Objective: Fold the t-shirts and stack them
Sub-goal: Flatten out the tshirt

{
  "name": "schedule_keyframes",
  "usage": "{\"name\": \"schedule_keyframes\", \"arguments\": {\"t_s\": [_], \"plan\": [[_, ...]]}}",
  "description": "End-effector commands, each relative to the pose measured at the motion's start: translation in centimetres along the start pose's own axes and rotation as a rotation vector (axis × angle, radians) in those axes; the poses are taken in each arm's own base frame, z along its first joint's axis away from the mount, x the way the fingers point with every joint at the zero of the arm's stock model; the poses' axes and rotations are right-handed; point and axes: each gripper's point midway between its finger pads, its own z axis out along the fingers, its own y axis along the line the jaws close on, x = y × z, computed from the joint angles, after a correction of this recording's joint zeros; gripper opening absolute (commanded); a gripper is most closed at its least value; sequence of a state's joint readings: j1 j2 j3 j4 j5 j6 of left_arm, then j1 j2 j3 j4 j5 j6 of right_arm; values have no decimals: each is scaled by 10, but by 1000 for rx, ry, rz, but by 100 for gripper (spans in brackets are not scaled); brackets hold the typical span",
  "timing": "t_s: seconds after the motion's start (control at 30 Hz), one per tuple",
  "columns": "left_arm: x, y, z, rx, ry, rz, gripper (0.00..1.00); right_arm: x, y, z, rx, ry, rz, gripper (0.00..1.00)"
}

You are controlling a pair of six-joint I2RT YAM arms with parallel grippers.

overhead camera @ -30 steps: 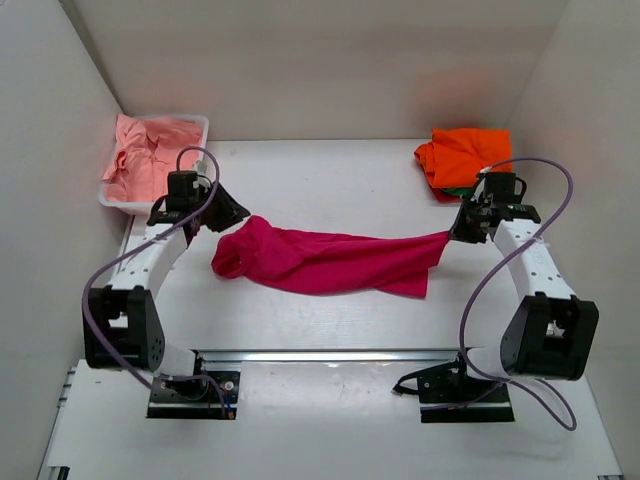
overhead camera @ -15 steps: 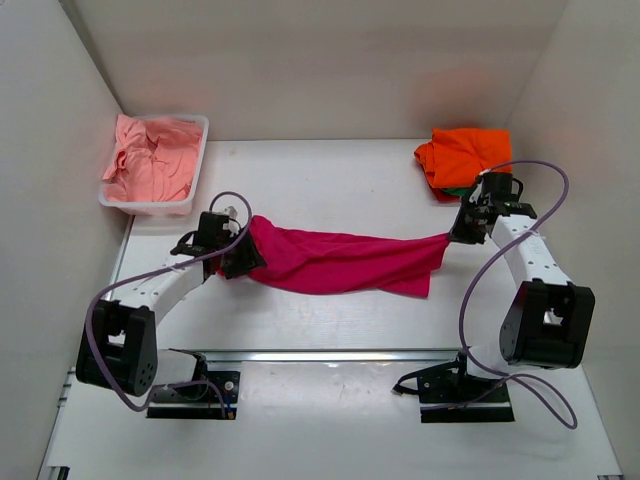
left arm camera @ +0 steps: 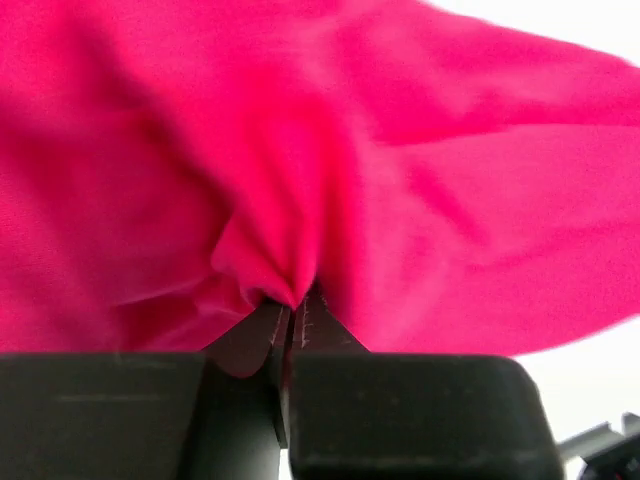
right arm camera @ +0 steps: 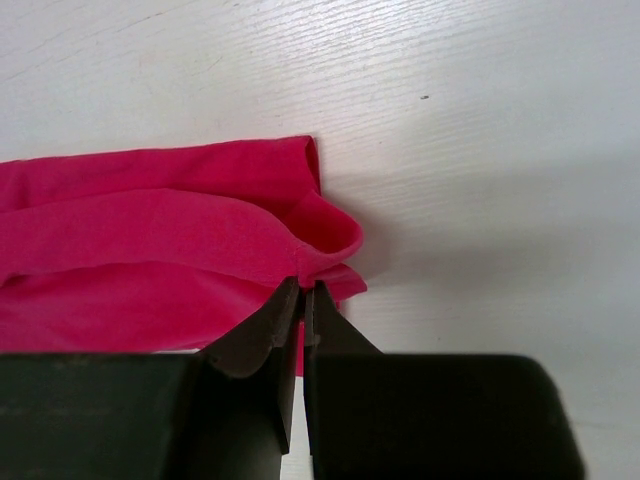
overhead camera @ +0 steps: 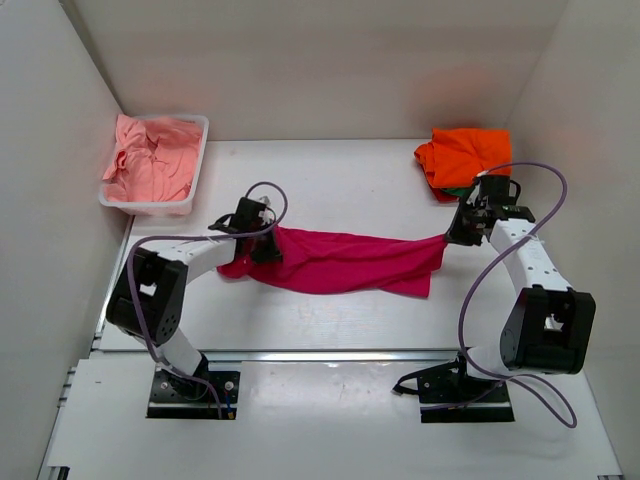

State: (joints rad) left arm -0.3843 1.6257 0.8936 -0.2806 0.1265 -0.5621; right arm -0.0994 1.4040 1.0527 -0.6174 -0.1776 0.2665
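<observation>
A magenta t-shirt [overhead camera: 345, 262] lies stretched left to right across the middle of the table. My left gripper [overhead camera: 264, 247] is shut on its bunched left end, and magenta cloth [left arm camera: 300, 180] fills the left wrist view. My right gripper [overhead camera: 455, 236] is shut on the shirt's right end, pinching a folded edge [right arm camera: 325, 235] well above the table. An orange t-shirt [overhead camera: 463, 155] lies folded at the back right, with a green edge [overhead camera: 455, 189] showing under it. Salmon pink shirts [overhead camera: 150, 158] lie crumpled in the tub.
The white plastic tub [overhead camera: 196, 140] stands at the back left by the wall. White walls close in the table on the left, back and right. A metal rail [overhead camera: 330, 354] runs along the near edge between the arm bases.
My left gripper has moved from beside the tub down and right to the shirt's left end and has closed on it. The right gripper has kept its hold, nearly still.
</observation>
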Motion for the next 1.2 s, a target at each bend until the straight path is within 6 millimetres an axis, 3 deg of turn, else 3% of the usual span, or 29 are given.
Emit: {"name": "schedule_keyframes", "arguments": {"t_s": [0.0,0.1,0.23,0.27,0.47,0.57,0.67,0.77,0.9,1.17], "plan": [[-32,-59,-28,130,-110,58,12,-8,3,-8,-15,-58,-13,0],[-30,-73,-40,218,-89,25,40,-5,-6,-5,2,-43,8,0],[-34,-72,-53,257,-115,-2,52,-6,-12,-3,15,-35,18,0],[-45,-69,-61,261,-152,-10,56,-6,-16,-2,30,-31,23,0],[-48,-37,-67,208,-180,-19,57,-4,-17,1,25,-27,28,0],[-40,-21,-62,149,-171,12,56,-2,-14,-1,12,-25,31,0],[-15,-8,-46,122,-145,66,55,0,-14,2,10,-16,30,0],[-7,-2,-42,104,-159,89,54,3,-11,3,2,-12,25,0],[2,11,-37,78,-149,78,61,4,-12,4,1,-10,31,0],[-7,1,-25,118,-191,89,63,7,-10,7,-6,-1,32,0]]}}
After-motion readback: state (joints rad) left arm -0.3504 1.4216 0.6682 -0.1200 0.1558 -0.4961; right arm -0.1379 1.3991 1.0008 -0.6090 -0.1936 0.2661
